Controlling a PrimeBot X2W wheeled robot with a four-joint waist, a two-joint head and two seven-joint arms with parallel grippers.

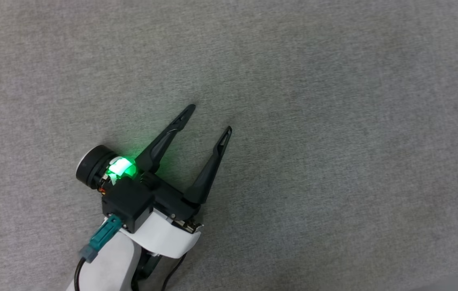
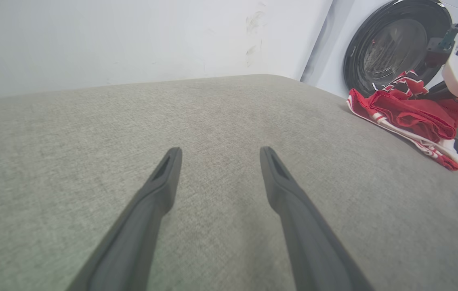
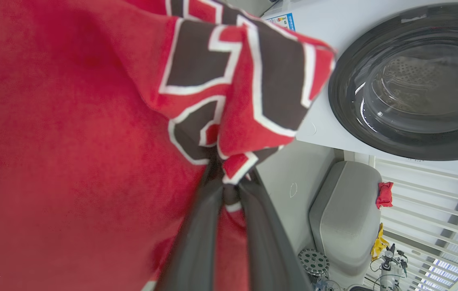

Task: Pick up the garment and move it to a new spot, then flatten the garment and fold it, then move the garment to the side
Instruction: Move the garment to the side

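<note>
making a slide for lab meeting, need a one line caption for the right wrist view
Right claw shut on a fold of the red garment, washing machine door behind.

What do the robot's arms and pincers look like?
The left pincer has two long, black, pointed fingers on a black block with a green light, a teal plug with a black cable, and a smooth white forearm. The right pincer has the same dark fingers.
</note>
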